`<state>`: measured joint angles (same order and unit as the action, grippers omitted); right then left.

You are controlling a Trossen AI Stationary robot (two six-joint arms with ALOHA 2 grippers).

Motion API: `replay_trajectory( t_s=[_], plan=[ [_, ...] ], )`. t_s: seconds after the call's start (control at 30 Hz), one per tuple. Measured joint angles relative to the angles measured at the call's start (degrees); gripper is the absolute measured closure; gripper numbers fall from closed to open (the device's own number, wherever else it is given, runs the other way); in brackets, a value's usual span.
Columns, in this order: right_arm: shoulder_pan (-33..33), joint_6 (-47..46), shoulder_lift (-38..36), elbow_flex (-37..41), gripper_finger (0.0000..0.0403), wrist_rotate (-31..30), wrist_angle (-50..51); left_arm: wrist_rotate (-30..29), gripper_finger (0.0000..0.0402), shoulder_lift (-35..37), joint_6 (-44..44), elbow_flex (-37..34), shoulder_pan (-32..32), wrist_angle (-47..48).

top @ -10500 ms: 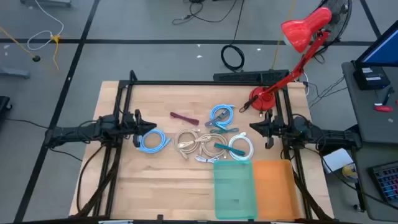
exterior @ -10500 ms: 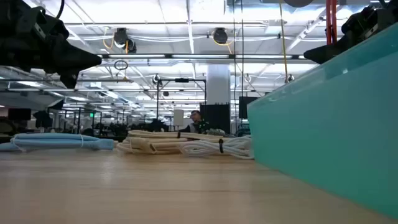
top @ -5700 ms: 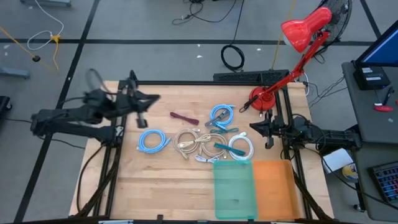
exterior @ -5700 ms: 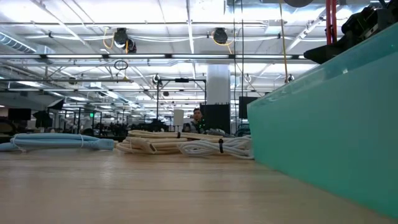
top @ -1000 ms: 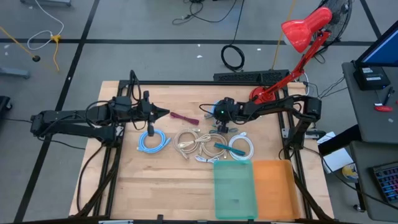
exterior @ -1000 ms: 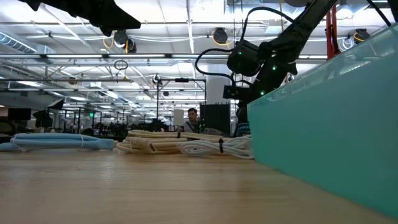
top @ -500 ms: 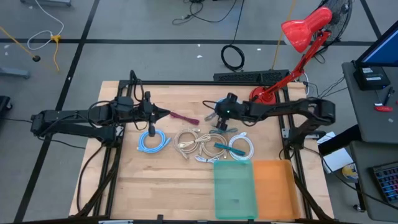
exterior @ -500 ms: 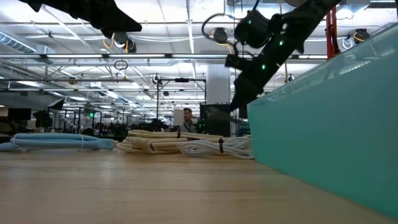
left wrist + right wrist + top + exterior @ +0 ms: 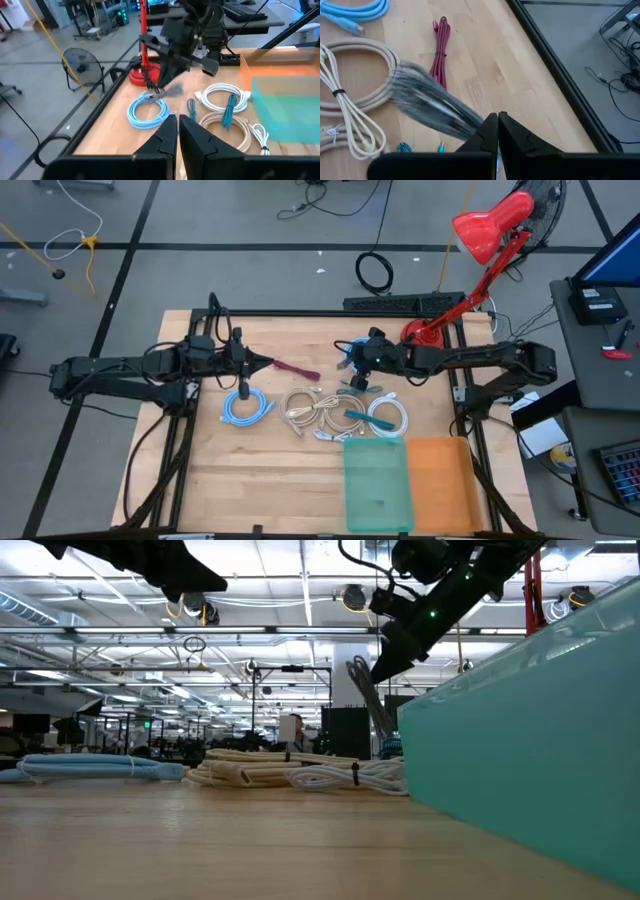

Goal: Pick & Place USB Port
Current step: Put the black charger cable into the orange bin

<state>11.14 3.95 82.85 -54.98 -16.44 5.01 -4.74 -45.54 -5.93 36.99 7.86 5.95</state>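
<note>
Right gripper (image 9: 352, 366) is lifted above the far middle of the table (image 9: 280, 480), fingers clenched on a grey cable (image 9: 427, 107) that dangles clear of the wood; pick looks done, placing not yet. Green bin (image 9: 378, 485) and orange bin (image 9: 440, 485) at the near edge show nothing inside, and several coiled cables remain out. Left gripper (image 9: 262, 364) hovers by the maroon cable (image 9: 296, 369), fingers pressed together, holding nothing.

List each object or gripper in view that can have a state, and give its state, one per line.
right gripper: shut on grey cable, raised above the table
grey cable: lifted, hanging from the right gripper
left gripper: shut, empty, in the air
maroon cable: bundled, flat on the table
teal bin: upright, open-topped
orange bin: upright, open-topped
</note>
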Motion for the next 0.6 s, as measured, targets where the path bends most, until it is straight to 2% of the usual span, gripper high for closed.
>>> replay_trajectory(
  t_s=[0.17,0.37,0.6],
  plan=[
    [0.39,0.17,-0.02,0.00,0.0403,0.01,-1.44,-4.57,0.0378,-3.28,-0.67,-0.65,1.47,2.81],
    [0.90,0.28,-0.02,0.00,0.0403,0.00,-2.36,-5.77,0.0378,-10.20,-0.87,-4.44,5.86,-5.57],
    [0.87,0.76,-0.02,0.00,0.0403,0.02,-3.36,-4.49,0.0378,-19.75,-1.88,-5.18,8.36,-14.56]
  ],
)
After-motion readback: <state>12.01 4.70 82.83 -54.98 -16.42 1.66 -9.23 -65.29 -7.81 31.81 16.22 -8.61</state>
